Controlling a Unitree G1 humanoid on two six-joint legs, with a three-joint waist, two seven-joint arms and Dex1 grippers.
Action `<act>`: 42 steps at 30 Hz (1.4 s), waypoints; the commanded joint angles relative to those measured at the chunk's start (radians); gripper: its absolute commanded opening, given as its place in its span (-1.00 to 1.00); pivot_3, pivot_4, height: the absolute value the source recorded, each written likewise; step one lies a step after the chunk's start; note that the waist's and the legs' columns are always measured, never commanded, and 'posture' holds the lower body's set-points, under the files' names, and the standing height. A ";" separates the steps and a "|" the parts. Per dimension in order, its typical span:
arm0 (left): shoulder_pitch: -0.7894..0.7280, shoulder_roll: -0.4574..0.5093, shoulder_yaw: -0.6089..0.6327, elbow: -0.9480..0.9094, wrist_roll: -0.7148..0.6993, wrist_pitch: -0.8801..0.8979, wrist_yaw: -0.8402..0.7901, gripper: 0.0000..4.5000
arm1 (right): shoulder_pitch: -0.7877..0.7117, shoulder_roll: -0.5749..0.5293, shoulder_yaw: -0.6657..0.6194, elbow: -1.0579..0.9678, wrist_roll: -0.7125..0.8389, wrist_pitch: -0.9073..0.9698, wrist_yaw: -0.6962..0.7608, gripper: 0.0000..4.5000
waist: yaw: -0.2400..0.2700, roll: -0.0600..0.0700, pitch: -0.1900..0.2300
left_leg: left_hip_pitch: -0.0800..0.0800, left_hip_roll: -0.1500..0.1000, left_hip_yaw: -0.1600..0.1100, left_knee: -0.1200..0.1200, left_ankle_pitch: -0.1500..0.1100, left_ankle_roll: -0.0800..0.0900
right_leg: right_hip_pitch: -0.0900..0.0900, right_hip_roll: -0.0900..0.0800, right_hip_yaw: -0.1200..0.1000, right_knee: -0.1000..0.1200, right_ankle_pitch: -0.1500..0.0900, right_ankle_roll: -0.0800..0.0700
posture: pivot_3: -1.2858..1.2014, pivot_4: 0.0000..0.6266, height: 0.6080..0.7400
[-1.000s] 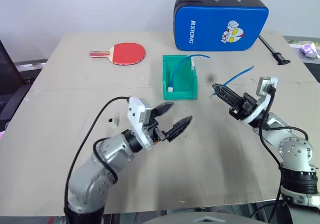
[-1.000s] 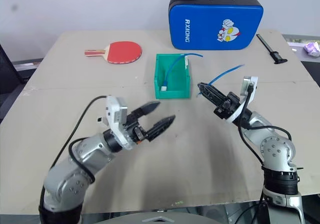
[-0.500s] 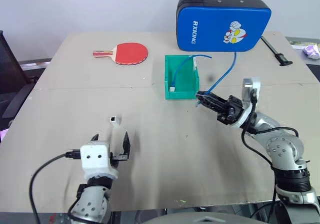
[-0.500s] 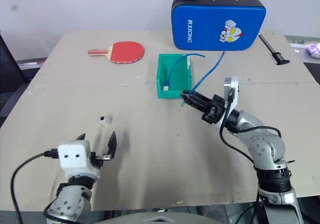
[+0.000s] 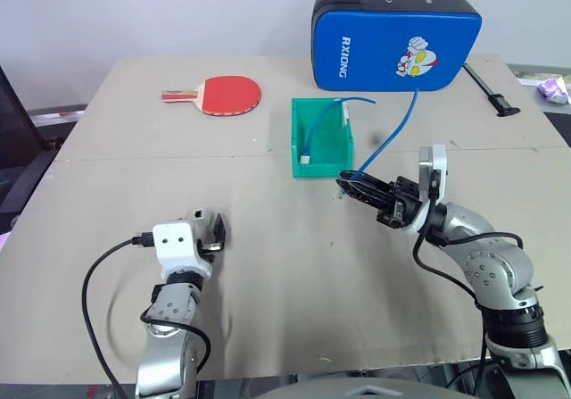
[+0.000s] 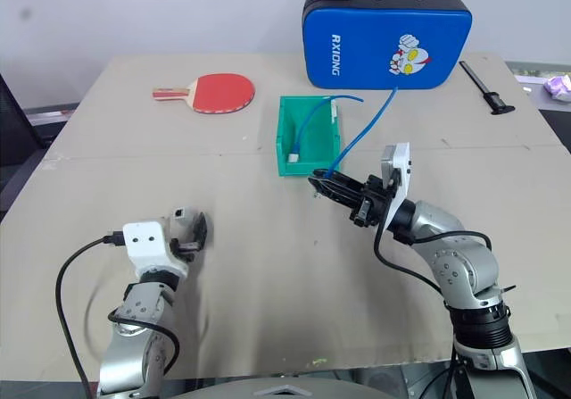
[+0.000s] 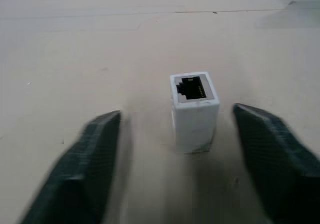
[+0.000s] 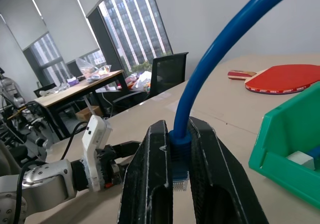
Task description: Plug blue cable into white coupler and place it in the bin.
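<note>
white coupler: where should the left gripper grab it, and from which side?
Grip the white coupler across its two plain side faces, coming along the table with the left gripper straddling it as now. It stands upright, its socket facing up, so pinch low and keep that end clear for the blue cable.

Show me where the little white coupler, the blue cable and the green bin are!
white coupler [image 7: 194,111], left wrist view, on its front face below the socket.
blue cable [image 8: 226,43], right wrist view, on the cord above the plug.
green bin [image 5: 323,166], left eye view, on its near wall.

Tan table [image 5: 134,149] – pale wall [image 5: 134,6] behind; tall windows [image 8: 135,23], black office chair [image 8: 167,73].
</note>
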 commanded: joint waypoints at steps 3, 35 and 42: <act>0.010 0.026 -0.007 0.026 -0.007 0.013 -0.044 -0.53 | 0.009 0.005 -0.001 -0.053 -0.012 -0.025 -0.003 -1.00 | 0.000 0.001 0.000 | 0.000 0.000 0.000 0.000 0.000 0.000 | 0.000 0.000 0.000 0.000 -0.002 -0.003 | 0.03 -0.52 0.82; -0.362 -0.028 -0.452 0.433 0.101 -0.137 -0.399 -0.86 | -0.098 0.223 0.229 0.312 -0.593 -0.355 -0.230 -1.00 | 0.006 0.007 -0.006 | 0.001 -0.005 -0.002 0.006 0.001 0.000 | 0.004 -0.001 0.000 0.002 0.001 0.001 | 0.03 -0.52 0.82; -0.342 -0.028 -0.461 0.422 0.124 -0.129 -0.393 -0.86 | -0.103 0.222 0.225 0.326 -0.619 -0.363 -0.242 -1.00 | 0.004 0.007 -0.007 | 0.001 -0.004 -0.002 0.006 0.001 0.000 | 0.004 -0.001 0.000 0.002 0.001 0.001 | 0.03 -0.52 0.82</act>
